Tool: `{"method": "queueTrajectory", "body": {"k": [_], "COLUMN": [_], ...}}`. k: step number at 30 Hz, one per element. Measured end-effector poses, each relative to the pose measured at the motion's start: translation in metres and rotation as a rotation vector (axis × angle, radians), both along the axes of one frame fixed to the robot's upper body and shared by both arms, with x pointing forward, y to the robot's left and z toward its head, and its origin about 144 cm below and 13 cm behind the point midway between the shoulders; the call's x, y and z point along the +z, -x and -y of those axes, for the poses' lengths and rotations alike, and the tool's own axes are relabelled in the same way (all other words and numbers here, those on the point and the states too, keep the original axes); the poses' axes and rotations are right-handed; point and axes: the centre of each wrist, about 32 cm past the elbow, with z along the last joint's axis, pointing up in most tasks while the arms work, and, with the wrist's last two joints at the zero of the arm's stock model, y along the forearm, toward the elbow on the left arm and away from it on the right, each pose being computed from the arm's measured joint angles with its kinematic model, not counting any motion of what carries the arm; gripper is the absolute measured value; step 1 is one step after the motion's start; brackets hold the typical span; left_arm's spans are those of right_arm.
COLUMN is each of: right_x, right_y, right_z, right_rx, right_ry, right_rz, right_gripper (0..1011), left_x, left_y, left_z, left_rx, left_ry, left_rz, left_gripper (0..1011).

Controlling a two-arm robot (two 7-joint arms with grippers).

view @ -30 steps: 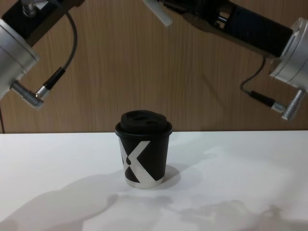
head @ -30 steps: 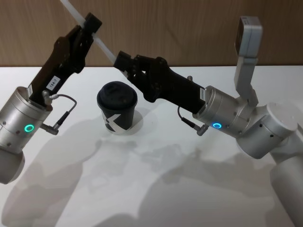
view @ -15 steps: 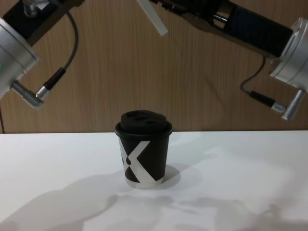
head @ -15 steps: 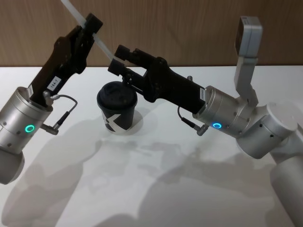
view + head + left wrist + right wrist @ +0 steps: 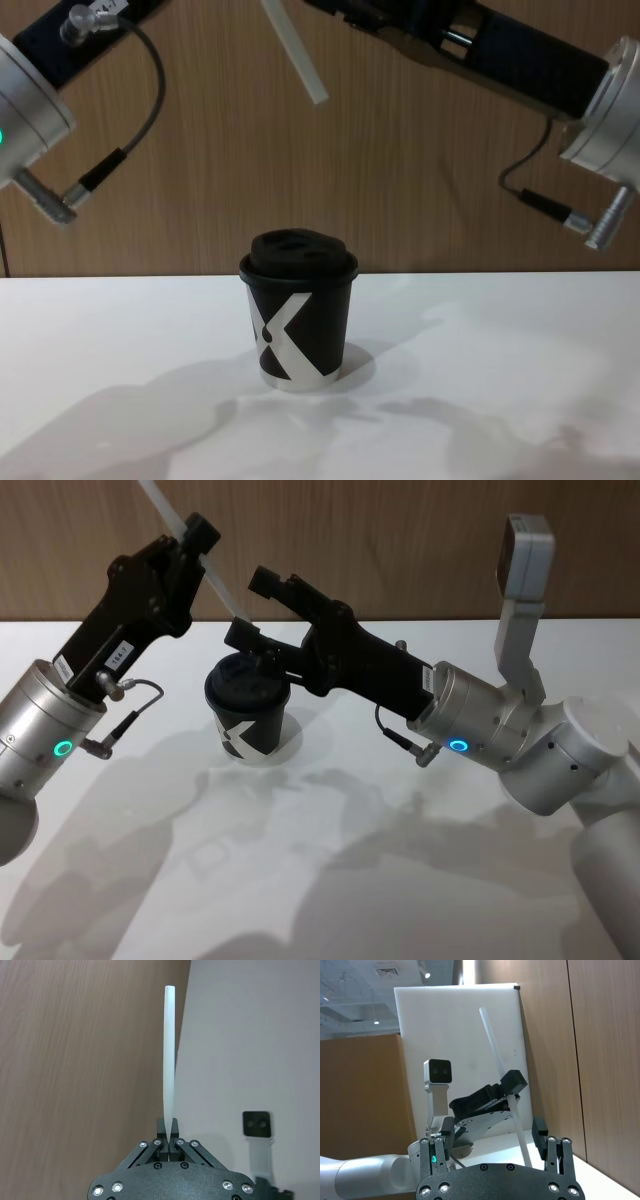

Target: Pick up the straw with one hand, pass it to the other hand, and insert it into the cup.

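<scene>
White tabletop (image 5: 400, 880): small black paper cup, white X mark (image 5: 255, 730), black domed lid (image 5: 247, 683).
Labelled black right gripper (image 5: 252, 606), high above cup: jaws wide, straddling long thin white straw (image 5: 169, 1050) near lower end, no clamp.
Labelled black left gripper (image 5: 196, 532), upper left: jaws pinched on straw; straw slanted, tip well above lid.
Step, judged: handover closing, insertion not begun.
Next: right arm backs off right; left tips straw upright, lowers into lid.
Room: open tabletop around cup; brown wooden wall (image 5: 400, 540) at far edge.

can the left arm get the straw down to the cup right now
Probably not yet: the right gripper, fingers open around the straw, hangs over the cup, in the path of the left gripper.
</scene>
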Motion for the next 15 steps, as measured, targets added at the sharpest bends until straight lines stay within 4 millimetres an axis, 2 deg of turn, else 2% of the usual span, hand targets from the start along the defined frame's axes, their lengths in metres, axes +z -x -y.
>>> {"method": "queueTrajectory", "body": {"k": [2,15], "right_x": [0.0,0.0], "right_y": [0.0,0.0], "right_z": [0.0,0.0], "right_rx": [0.0,0.0], "right_ry": [0.0,0.0], "right_rz": [0.0,0.0], "right_gripper": [999,1001], "left_x": [0.0011,0.0048], "left_y": [0.0003,-0.0027], "left_z": [-0.0009,-0.0011], "left_rx": [0.025,0.136], "left_ry": [-0.024,-0.161], "left_rz": [0.006,0.027], "left_gripper": [4,5]}}
